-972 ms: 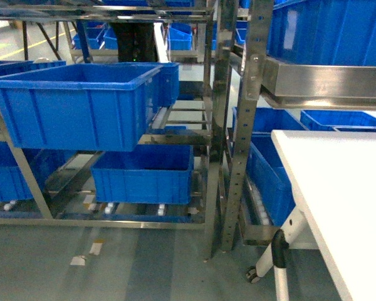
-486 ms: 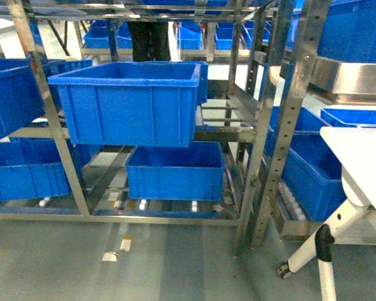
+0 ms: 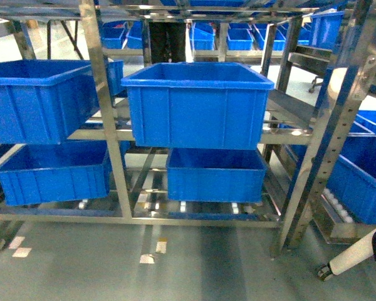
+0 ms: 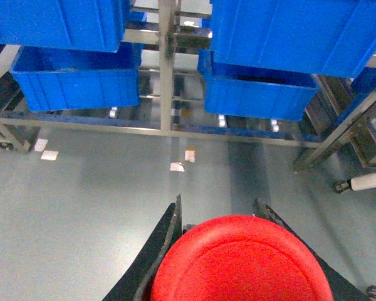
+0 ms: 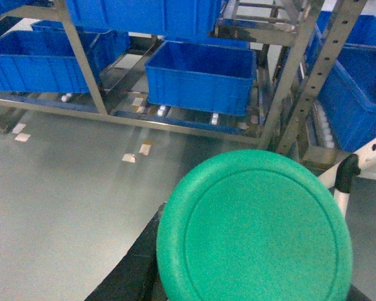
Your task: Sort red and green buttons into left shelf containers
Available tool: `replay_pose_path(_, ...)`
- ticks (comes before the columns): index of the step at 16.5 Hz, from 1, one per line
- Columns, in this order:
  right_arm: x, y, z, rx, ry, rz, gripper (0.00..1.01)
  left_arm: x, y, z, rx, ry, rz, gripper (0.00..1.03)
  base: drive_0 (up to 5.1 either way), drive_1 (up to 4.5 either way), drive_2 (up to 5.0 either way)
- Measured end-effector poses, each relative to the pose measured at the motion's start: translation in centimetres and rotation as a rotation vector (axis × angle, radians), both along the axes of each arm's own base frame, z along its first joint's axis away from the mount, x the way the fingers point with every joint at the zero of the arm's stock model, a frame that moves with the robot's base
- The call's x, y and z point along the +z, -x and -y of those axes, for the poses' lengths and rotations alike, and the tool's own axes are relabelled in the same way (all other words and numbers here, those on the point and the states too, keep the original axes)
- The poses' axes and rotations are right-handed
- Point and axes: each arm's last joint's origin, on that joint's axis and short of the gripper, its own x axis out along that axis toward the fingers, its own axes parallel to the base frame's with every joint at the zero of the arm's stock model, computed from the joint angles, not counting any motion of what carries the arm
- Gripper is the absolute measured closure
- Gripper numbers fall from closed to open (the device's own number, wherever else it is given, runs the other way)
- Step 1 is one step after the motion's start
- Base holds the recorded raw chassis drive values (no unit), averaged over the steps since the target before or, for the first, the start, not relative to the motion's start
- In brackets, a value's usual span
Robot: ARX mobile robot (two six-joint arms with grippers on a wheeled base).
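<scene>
Left wrist view alone shows the red button (image 4: 241, 260), gripped between the dark fingers of the left claw (image 4: 222, 216). Right wrist view alone shows the green button (image 5: 254, 229) filling the right claw; its grip cannot be confirmed. Beyond, head view shows blue bins (image 3: 197, 103) on the steel shelf (image 3: 103, 113).

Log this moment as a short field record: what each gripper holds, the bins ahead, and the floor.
left gripper: shut on the red button
right gripper: fingertips hidden under the green button, which it holds
upper bins: two blue bins, one at centre, one at left
lower bins: two blue bins, under centre and under left
rack: steel shelf frame
floor: grey, with small tape marks
</scene>
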Motion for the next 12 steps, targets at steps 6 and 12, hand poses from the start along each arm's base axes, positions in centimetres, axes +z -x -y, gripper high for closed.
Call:
replay_pose_path(6,-0.01,0.00,0.00,0.000,0.000,-0.001,0.67,0.01,0.00,0.01,0.000,0.000,0.001,0.75,-5.0,2.43,2.4)
replay_pose_path(12,-0.02,0.01,-0.02,0.005,-0.002,-0.002,0.67,-0.03,-0.02,-0.17,0.016,-0.004,0.000,0.75,-0.8,0.39,0.4)
